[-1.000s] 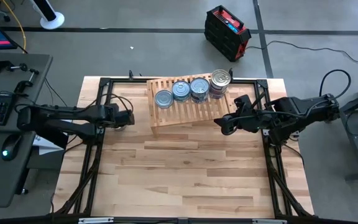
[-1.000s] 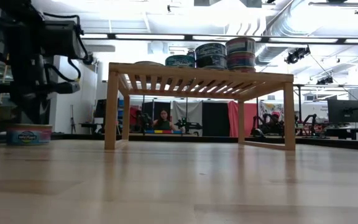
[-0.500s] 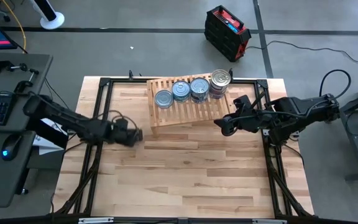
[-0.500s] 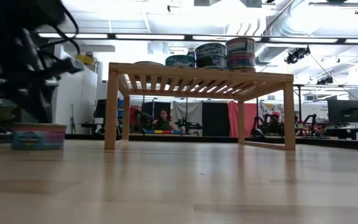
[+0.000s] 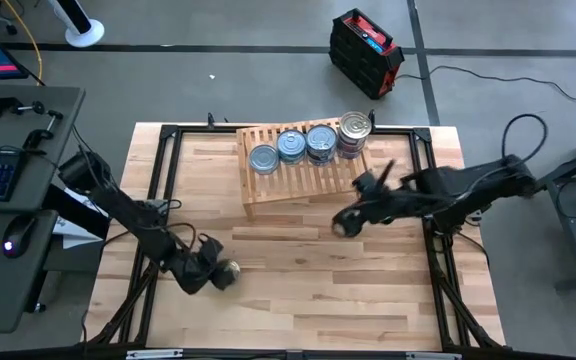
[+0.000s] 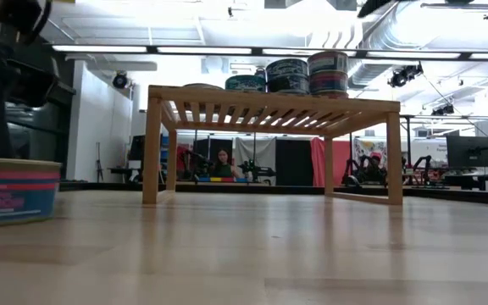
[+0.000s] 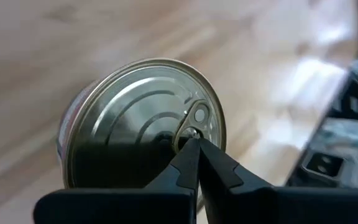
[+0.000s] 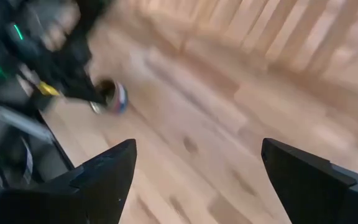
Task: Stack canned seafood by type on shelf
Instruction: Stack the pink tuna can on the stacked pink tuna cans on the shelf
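Low on the worktop (image 5: 298, 290) we saw our left gripper (image 5: 220, 274) pinched shut on a tin (image 7: 143, 130); our right gripper (image 5: 340, 224) gaped wide, empty, beside the shelf (image 5: 268, 190) bearing stacked tins (image 5: 308, 143).

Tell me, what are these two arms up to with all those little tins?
They are sorting tins of seafood onto a low wooden shelf at the far side of the table. Four stacks of tins stand on it in a row. The left tool is near the table's front left, pinched shut on the pull ring of one more tin. The right tool is over the table in front of the shelf, open and empty.
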You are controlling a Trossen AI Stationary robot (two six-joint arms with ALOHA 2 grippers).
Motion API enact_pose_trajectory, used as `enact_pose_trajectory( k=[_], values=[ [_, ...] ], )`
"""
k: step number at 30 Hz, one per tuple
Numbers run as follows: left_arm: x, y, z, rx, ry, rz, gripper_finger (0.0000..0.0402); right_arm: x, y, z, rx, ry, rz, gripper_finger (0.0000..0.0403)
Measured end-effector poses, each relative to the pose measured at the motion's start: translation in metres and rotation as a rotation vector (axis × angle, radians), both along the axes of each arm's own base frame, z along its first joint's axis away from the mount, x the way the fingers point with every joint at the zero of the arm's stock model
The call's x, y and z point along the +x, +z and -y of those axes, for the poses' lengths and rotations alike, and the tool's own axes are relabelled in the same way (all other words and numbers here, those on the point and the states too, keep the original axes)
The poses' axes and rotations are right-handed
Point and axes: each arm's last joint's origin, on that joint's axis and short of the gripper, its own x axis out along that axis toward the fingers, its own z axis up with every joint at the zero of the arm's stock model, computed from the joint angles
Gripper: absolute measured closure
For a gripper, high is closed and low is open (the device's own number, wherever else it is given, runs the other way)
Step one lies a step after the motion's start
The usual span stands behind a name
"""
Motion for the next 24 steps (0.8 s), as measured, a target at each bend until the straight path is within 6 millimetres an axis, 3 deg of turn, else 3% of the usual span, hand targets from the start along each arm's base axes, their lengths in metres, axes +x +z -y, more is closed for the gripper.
enact_pose_trajectory(
  k=[4, 8, 14, 19, 24],
  values=[
    [0.024, -0.001, 0.003, 0.054, -0.097, 0.051, 0.0401, 0.021, -0.025, -0.018, 0.011, 0.096, -0.115, 0.0066],
    [0.06, 0.001, 0.005, 0.182, -0.198, 0.058, 0.0401, 0.026, -0.039, -0.034, 0.012, 0.113, -0.176, 0.0066],
    [0.128, -0.001, 0.012, 0.366, -0.368, 0.082, 0.0402, 0.012, -0.044, -0.049, 0.03, 0.054, -0.258, 0.0066],
    [0.187, 0.004, 0.007, 0.471, -0.504, 0.132, 0.0402, -0.005, -0.047, -0.06, 0.048, -0.029, -0.35, 0.0066],
    [0.207, 0.027, 0.001, 0.539, -0.638, 0.142, 0.0402, -0.016, -0.048, -0.067, 0.054, -0.08, -0.385, 0.0066]
  ],
)
